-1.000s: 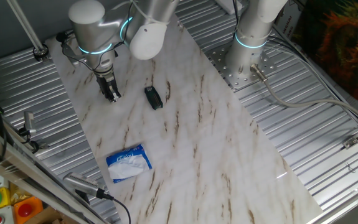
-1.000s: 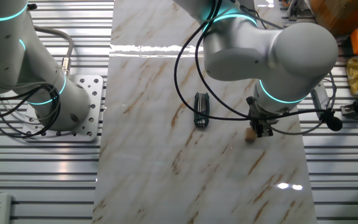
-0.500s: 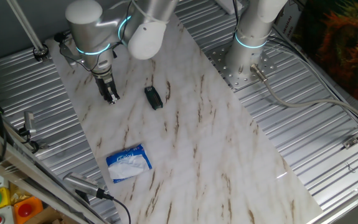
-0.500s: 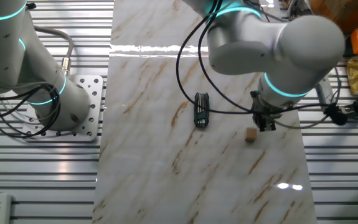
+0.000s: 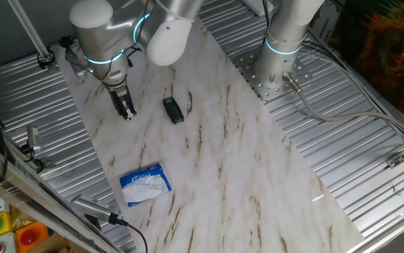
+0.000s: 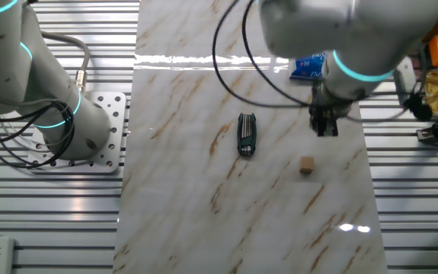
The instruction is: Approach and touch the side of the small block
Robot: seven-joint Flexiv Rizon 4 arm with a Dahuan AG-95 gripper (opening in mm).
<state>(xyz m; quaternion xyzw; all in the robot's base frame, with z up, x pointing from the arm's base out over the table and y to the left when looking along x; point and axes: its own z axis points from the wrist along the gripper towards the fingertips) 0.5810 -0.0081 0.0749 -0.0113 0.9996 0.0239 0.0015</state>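
The small block [image 6: 306, 164] is a tiny tan cube lying alone on the marble board [image 6: 188, 190], right of the middle. My gripper [image 6: 325, 131] hangs beyond it, a clear gap away and not touching it, with its fingers close together and nothing between them. In one fixed view my gripper [image 5: 126, 110] points down at the board's far left part, and I cannot make out the block there.
A black oblong object [image 6: 246, 144] lies left of the block and also shows in one fixed view [image 5: 174, 110]. A blue-white packet [image 5: 145, 184] lies nearer the front edge. A second arm's base [image 5: 280, 67] stands at the board's side. Ribbed metal table surrounds the board.
My gripper was right beside the block a second ago. It has drawn back and away from it, leaving a gap. The block has stayed in place.
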